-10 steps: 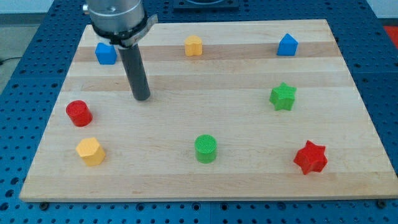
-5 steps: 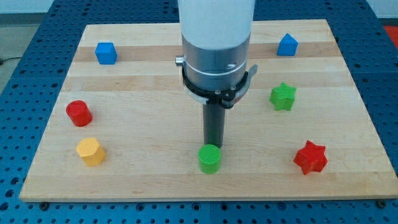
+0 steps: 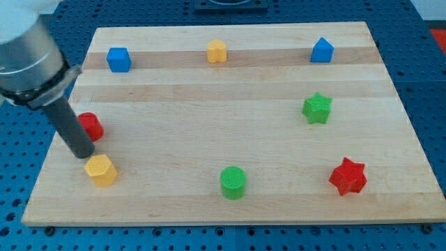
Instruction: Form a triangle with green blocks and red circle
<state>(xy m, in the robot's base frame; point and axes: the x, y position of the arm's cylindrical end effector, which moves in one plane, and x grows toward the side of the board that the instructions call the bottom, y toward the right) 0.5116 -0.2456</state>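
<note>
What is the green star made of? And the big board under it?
The green star looks like matte plastic, maybe 3D-printed: fine ridges seem to show on top. The board looks like smooth pale wood, with grain lines and lighter and darker strips side by side.

A robotics lab bench: a pale wooden tabletop [image 3: 230, 90] lies on a blue perforated mounting plate [image 3: 425, 77], with small coloured plastic blocks spread near and far across it.

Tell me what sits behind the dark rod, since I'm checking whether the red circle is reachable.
The red circle sits behind the rod, its left part covered. My tip rests at its lower left, just above the yellow block. Contact cannot be judged.
</note>
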